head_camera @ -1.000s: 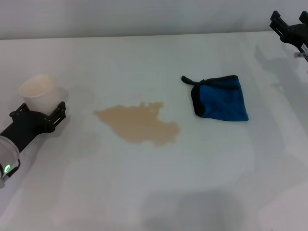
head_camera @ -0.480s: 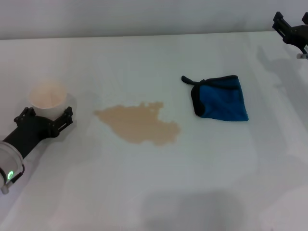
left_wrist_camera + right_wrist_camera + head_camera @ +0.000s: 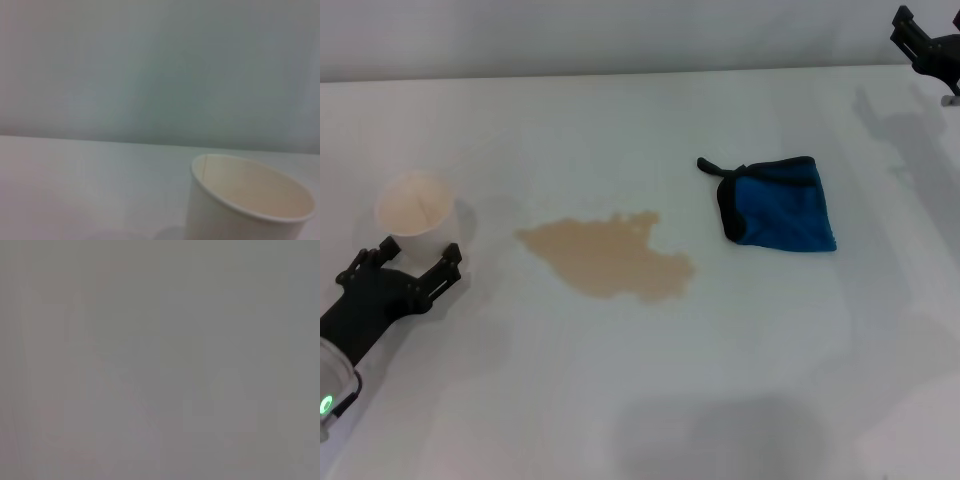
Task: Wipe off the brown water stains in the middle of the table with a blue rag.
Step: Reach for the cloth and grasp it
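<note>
1. Left tool (image 3: 408,265) is low over the bench (image 3: 620,400), fingers spread apart, nothing in them, with the paper cup (image 3: 415,203) standing just beyond its tips.
2. Brown stain (image 3: 610,257) sits off to its right; blue rag (image 3: 778,203) lies further right, not touching it.
3. Right tool (image 3: 925,40) is at the far right corner, open and empty.

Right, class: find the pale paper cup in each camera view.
Head view: the pale paper cup stands at the left, just beyond the open left gripper.
Left wrist view: it fills the lower right corner.
Right wrist view: not in it.
Shared landmark: the plain white table.
</note>
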